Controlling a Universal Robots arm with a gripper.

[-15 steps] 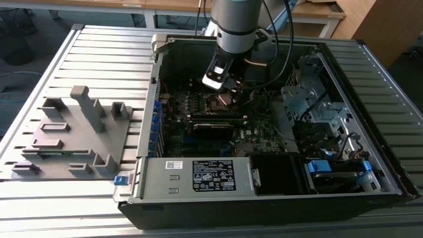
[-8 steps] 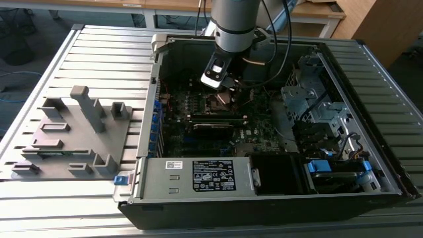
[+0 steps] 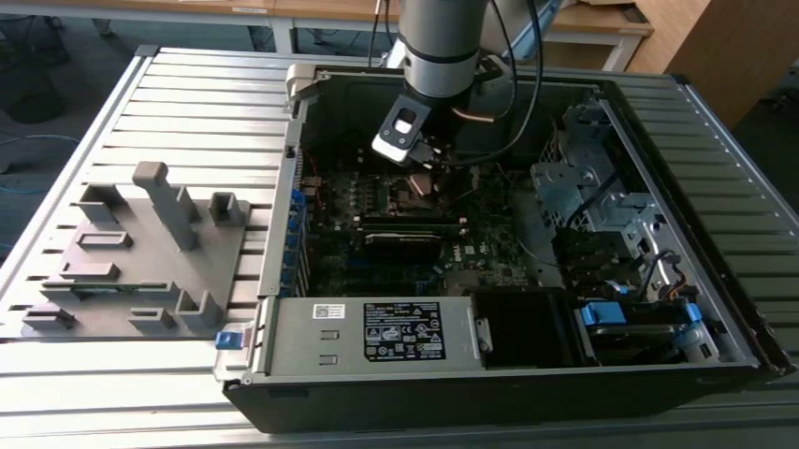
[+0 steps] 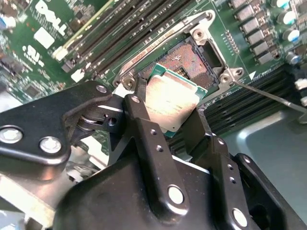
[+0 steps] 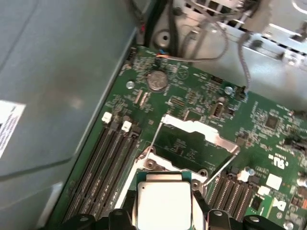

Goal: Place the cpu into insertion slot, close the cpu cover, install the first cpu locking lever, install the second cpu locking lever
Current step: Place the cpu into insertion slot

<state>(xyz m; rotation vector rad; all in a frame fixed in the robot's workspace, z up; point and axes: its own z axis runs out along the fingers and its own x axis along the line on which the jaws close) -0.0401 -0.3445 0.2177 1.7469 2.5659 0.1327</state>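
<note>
The black end effector (image 4: 168,109) clamps the small silver-topped square cpu (image 4: 176,93) — the black square insertion slot (image 4: 194,62) sits just beyond it. Seating it probably wants a level chip, corners matched.

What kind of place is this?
Probably a robotics lab or workshop: an open computer case lies on a slatted metal table, a robot arm reaches into it with a cpu in its gripper, and wooden desks stand behind.

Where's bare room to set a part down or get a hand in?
Free: slatted table between the grey fixture and its far edge, plus the near strip before the case. Crowded: over the insertion slot, where the gripper holds the cpu beside the memory slots.
</note>
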